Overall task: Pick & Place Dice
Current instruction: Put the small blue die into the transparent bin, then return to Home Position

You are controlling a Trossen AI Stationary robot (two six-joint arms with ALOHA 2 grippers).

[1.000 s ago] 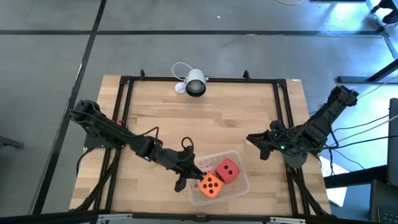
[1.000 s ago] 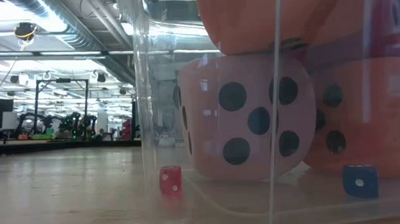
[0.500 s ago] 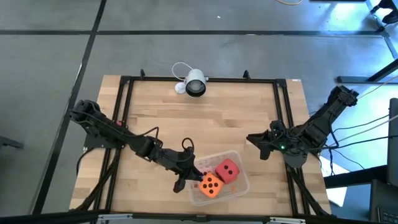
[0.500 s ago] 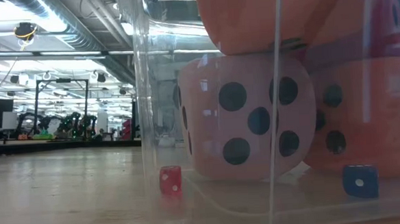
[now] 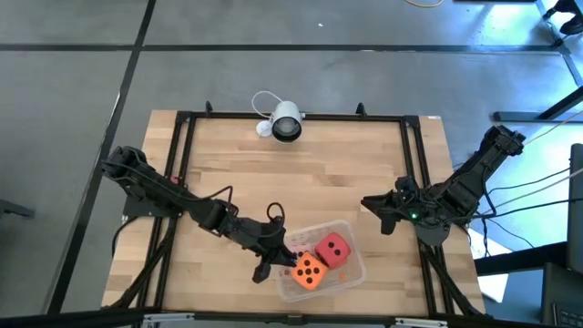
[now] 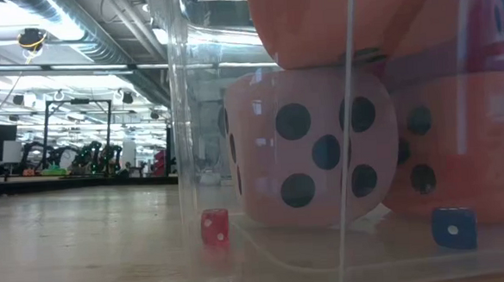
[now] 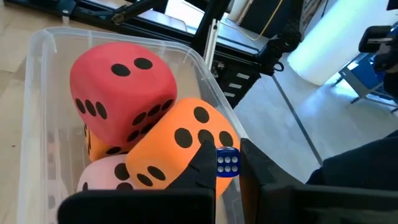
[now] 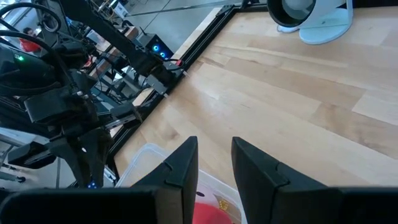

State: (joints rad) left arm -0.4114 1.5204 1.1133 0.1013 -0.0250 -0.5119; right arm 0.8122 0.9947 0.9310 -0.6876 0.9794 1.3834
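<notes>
A clear plastic tub [image 5: 348, 270] stands near the table's near edge and holds all the dice but the tiny blue one in my left gripper. In the left wrist view the red die [image 7: 121, 93] lies on top, one orange die [image 7: 180, 146] leans beside it, the second orange die [image 7: 93, 146] and the pale pink die [image 7: 102, 180] sit underneath. The pink die [image 6: 313, 151] rests on the tub floor. My left gripper [image 5: 271, 264] [image 7: 227, 180] is shut at the tub's left end, beside the upper orange die. My right gripper [image 5: 375, 208] [image 8: 214, 165] hovers open over the table's right side, apart from the tub.
A tiny blue die [image 7: 227, 163] [image 6: 454, 227] shows between my left fingers and another lies low in the tub. A tiny red die [image 6: 214, 226] lies in the tub. A white camera [image 5: 285, 123] stands at the far edge. Black rails [image 5: 182, 146] frame the table; bare wood [image 5: 301, 182] lies mid-table.
</notes>
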